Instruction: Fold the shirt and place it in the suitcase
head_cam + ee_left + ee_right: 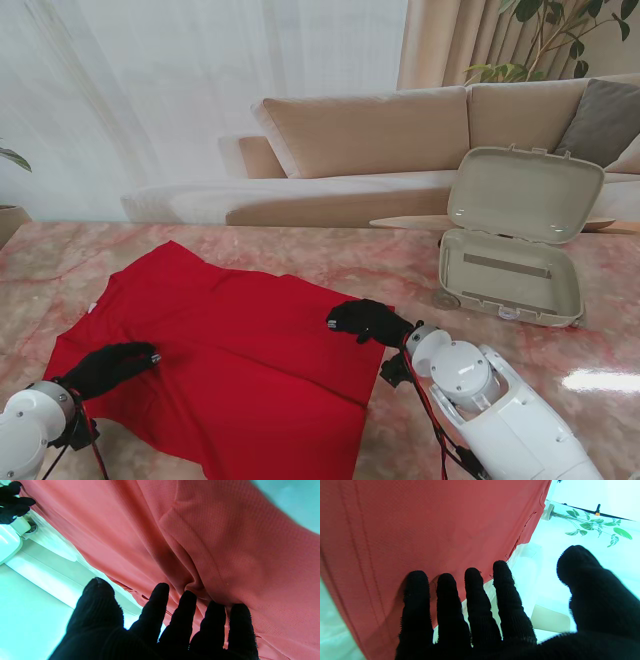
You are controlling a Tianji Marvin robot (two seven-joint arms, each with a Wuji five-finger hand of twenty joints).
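Fingers (472, 605) of the right hand (368, 321) lie spread and flat on the red shirt (230, 350) at its edge nearest the suitcase (515, 250), grasping nothing. On the shirt's far side from the suitcase, the left hand (110, 368) rests likewise, fingers (185, 615) apart on a fabric crease. Unfolded, the shirt lies on the desk (400, 260); the suitcase stands open.

Reaching in from the near corners: left hand (110, 366) lying palm down, fingers (215, 620) spread and extended; right hand (366, 321) stretching flat, four fingers (475, 600) together, thumb (590, 585) splayed apart, gripping nothing.
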